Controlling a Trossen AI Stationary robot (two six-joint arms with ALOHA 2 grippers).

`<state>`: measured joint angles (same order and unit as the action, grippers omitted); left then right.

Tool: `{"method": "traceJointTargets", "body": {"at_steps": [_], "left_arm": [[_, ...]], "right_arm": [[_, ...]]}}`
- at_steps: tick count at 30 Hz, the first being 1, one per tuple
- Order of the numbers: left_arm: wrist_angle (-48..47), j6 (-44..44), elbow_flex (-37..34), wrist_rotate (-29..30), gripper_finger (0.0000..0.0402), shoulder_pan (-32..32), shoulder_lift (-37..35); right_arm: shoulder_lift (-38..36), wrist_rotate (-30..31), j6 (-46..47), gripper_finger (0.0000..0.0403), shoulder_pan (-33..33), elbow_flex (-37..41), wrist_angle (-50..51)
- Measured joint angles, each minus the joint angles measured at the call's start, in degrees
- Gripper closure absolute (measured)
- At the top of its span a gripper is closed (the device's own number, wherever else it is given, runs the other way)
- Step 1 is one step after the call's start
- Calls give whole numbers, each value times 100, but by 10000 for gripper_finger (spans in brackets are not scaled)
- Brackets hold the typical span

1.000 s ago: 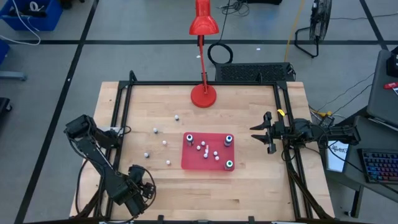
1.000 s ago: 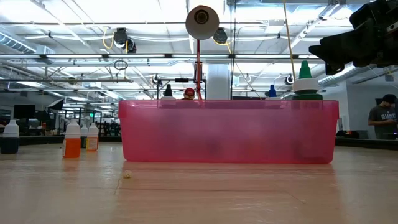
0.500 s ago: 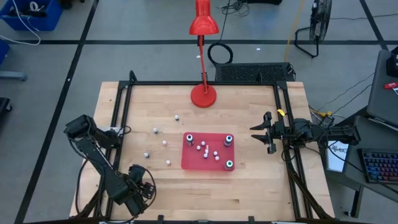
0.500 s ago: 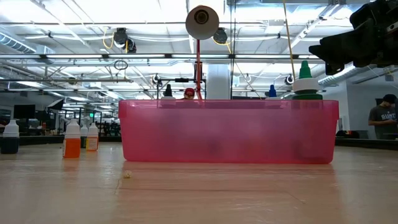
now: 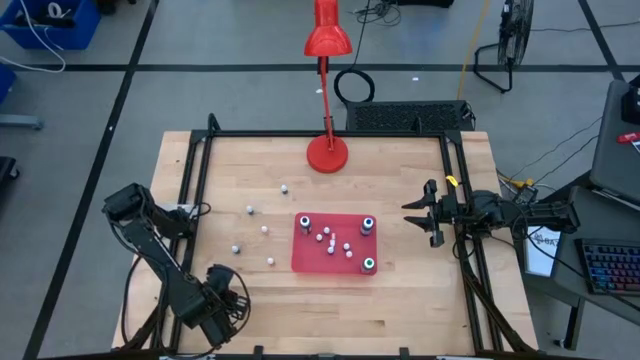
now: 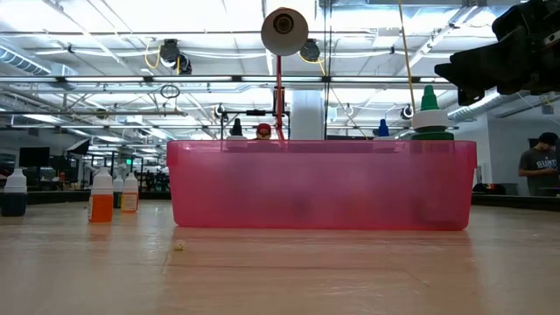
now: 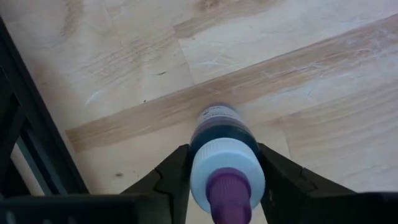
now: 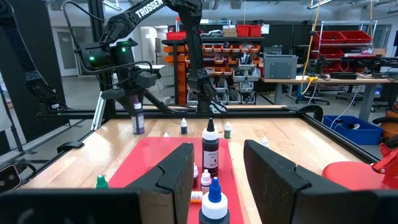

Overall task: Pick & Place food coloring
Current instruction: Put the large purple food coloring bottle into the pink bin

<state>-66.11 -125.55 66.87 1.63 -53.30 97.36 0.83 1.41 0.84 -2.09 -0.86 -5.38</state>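
My left gripper [image 5: 222, 300] stands near the table's near left corner, shut on a small food coloring bottle [image 7: 221, 134] with dark blue liquid, a white shoulder and a purple cap. The right wrist view shows that bottle [image 8: 138, 118] upright under the fingers. A red tray [image 5: 335, 243] at the table's middle holds several more bottles, among them a dark one [image 8: 210, 152]. A few tiny bottles [image 5: 265, 229] stand loose on the wood to the tray's left. My right gripper [image 5: 420, 212] waits open beyond the tray's right side, holding nothing. My left gripper pinches the bottle between its two fingers, one on each side at the white shoulder [image 7: 202, 177] just below the purple cap. The fingers come from above, pointing down. The bottle is upright; whether its base rests on the wood or hangs just above it, I cannot tell.
A red desk lamp [image 5: 327, 100] stands on its round base at the far edge, middle. Black frame rails [image 5: 190, 200] run along the table's left, far and right sides. Bare wood lies in front of the tray [image 6: 319, 184].
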Motion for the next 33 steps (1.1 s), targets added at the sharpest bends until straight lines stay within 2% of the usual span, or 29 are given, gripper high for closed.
{"method": "traceJointTargets", "body": {"at_steps": [3,7,11,16,23,29,33], "left_arm": [[-14,340,13,91,252,0,4],[-220,916,319,855,251,57,49],[-613,1485,967,1626,252,263,33],[-1122,2581,2012,2129,252,776,28],[-1253,4368,2981,1918,252,2131,24],[-516,5939,3023,1594,252,3199,259],[-206,6566,3021,1262,252,3537,667]], "right_arm": [[-1,-1,0,273,1,1,1],[-1,-1,0,273,0,0,-1],[-1,-1,0,273,1,0,0],[0,-2,0,273,1,0,1],[-1,-1,0,273,1,1,1],[-1,0,0,273,1,0,-1],[-1,0,0,273,0,1,3]]}}
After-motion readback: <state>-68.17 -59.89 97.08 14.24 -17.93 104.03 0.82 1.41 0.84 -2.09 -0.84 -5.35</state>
